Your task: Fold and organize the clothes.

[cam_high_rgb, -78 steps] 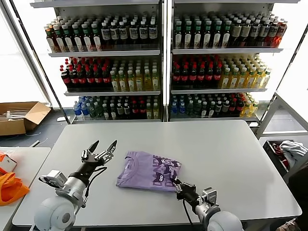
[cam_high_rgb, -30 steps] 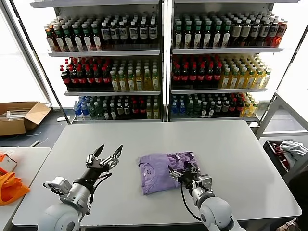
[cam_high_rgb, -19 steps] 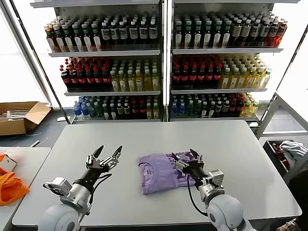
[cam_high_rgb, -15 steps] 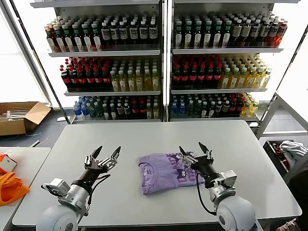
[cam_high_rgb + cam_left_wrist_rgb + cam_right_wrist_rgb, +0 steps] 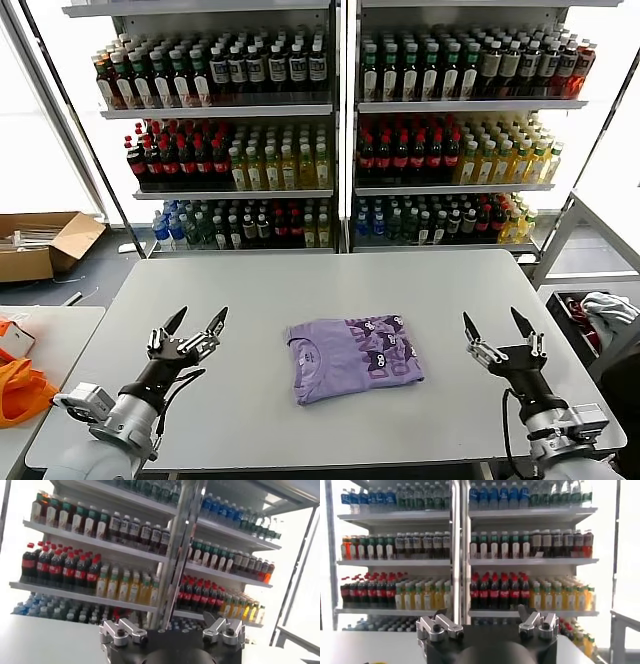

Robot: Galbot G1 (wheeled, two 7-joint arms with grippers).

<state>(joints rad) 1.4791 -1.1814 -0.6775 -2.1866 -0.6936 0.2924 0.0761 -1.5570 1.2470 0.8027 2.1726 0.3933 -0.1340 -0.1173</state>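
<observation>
Both claws stand spread wide and hold nothing. The left gripper (image 5: 187,328) hovers above the table (image 5: 300,280) toward its left edge, near the front; the right gripper (image 5: 500,338) hovers toward the right edge, also near the front. Between them, well apart from either, the lavender T-shirt (image 5: 352,356) lies in the middle of the table as a compact folded rectangle, collar to the left, dark print showing on the right half. Its front-left corner looks slightly loose, though I can't be sure from here. The folding seems done; only tidying or putting it away appears left. Bottle shelves (image 5: 340,120) stand behind.
</observation>
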